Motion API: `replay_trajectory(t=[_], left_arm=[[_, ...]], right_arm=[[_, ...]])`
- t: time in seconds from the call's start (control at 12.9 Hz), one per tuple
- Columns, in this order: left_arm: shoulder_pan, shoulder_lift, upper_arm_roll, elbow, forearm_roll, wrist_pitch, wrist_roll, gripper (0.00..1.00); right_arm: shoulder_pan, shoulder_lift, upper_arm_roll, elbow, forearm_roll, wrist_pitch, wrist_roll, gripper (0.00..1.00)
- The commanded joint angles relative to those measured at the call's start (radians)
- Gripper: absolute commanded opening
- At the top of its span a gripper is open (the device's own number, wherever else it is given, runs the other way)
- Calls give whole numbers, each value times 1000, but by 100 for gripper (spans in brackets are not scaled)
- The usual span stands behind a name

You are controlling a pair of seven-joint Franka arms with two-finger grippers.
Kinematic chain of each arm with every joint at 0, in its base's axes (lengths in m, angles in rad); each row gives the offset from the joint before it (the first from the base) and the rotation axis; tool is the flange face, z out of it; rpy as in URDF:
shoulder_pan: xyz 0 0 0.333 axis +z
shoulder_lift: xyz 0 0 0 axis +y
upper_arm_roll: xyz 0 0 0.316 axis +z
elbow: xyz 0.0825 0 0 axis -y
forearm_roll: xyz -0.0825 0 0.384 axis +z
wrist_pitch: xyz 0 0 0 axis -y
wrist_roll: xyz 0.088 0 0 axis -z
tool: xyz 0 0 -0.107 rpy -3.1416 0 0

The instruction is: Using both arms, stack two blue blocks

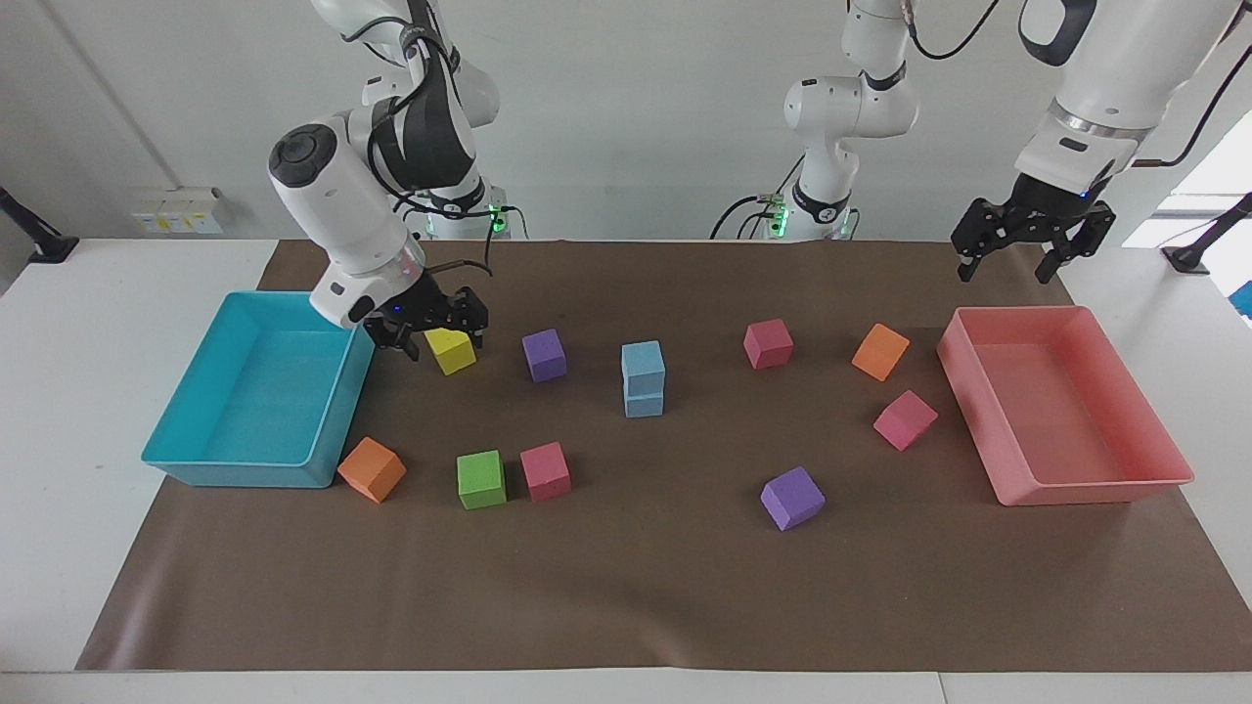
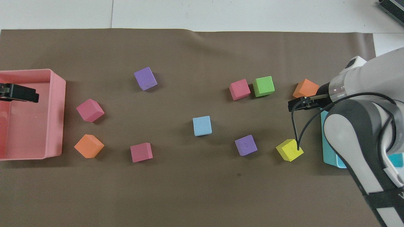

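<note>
A white desk (image 1: pixel 88 323) stands against a pale wall, most of its top covered by a brown mat (image 1: pixel 626 587). Near the middle of the mat the two blue blocks (image 1: pixel 643 378) sit stacked, one squarely on the other; from overhead only the upper one's top face shows (image 2: pixel 202 125). Nothing touches the stack.

The right hand (image 1: pixel 426 328) is raised beside the rim of the turquoise tray (image 1: pixel 196 469) at the right arm's end, its fingers spread and released, holding nothing. It is well clear of a yellow cube (image 1: pixel 451 351); no fingertip touches that cube. A purple cube (image 1: pixel 544 354) lies between the yellow cube and the stack.

The left hand (image 1: pixel 1034 232) is raised over the pink tray (image 1: pixel 1095 489) at the left arm's end, fingers spread and released, empty. In the overhead view only its tip shows over that tray (image 2: pixel 19 93).

Loose cubes lie around the mat. Toward the right arm's end, farther from the robots than the stack, are an orange cube (image 1: pixel 372 469), a green cube (image 1: pixel 481 479) and a pink cube (image 1: pixel 545 471), the last two side by side. Toward the left arm's end are a second pink cube (image 1: pixel 768 343), a second orange cube (image 1: pixel 880 351), a third pink cube (image 1: pixel 905 419) and a second purple cube (image 1: pixel 792 498).
</note>
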Motion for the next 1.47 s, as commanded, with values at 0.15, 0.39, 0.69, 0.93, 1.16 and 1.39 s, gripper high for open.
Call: replay_trajectory(t=[0.15,0.39,0.69,0.93,1.16,1.39], left_arm=[[-1,44,-25,126,-40,-161,9,100],[-3,-6,-29,48,-47,-167,9,100],[-4,-5,-29,50,-46,-167,7,100],[-4,-3,-29,50,-41,-163,7,100],[-4,-2,-29,50,-37,-158,7,100],[-4,-2,-29,50,-37,-158,7,100]], right_arm=[[-45,-110,9,17,-74,-82,59,100],[-62,-174,3,23,-76,-119,152,100],[-102,-168,3,200,-76,-318,151,100],[-136,-121,7,259,-77,-366,155,100],[-133,-136,6,215,-70,-365,148,100],[-133,-136,6,215,-66,-368,149,100]])
